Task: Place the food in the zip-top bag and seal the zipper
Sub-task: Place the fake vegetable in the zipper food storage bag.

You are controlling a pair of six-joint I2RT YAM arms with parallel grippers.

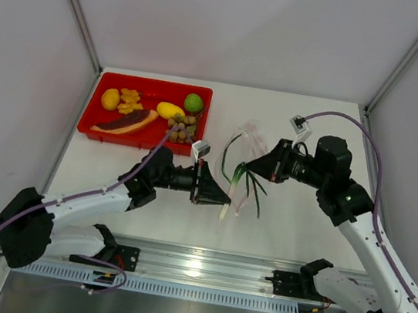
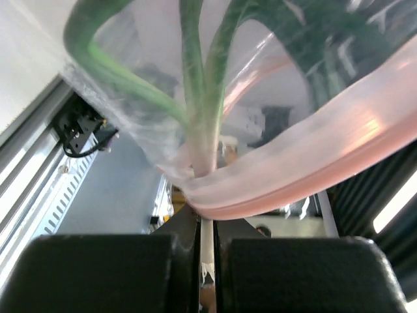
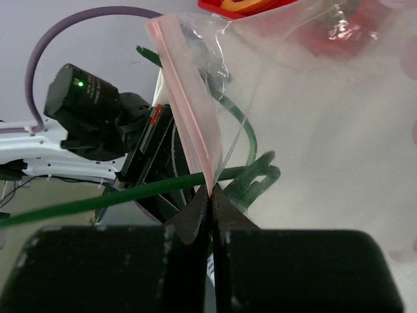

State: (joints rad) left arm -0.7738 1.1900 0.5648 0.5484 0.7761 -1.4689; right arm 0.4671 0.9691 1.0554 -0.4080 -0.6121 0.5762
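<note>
The clear zip-top bag point(image 1: 252, 136) hangs between my two grippers above the table. My right gripper point(image 1: 245, 165) is shut on its pink zipper strip point(image 3: 186, 98); the jaws meet on the strip's lower end point(image 3: 210, 186). My left gripper point(image 1: 225, 200) is shut on the pale stalk of the green-leaved vegetable point(image 1: 254, 189), whose leaves point(image 2: 192, 78) reach up inside the bag point(image 2: 273, 59) past the zipper point(image 2: 313, 163). The lemon point(image 1: 110, 98), orange pieces point(image 1: 130, 99), mango point(image 1: 169, 110), lime point(image 1: 193, 103) and nut cluster point(image 1: 181, 128) lie in the red tray point(image 1: 157, 84).
The red tray stands at the back left and also holds a long dark and orange piece point(image 1: 126, 121). A metal rail point(image 1: 201, 268) runs along the near edge. White walls close in the table on three sides. The left arm's wrist point(image 3: 91, 98) shows behind the bag.
</note>
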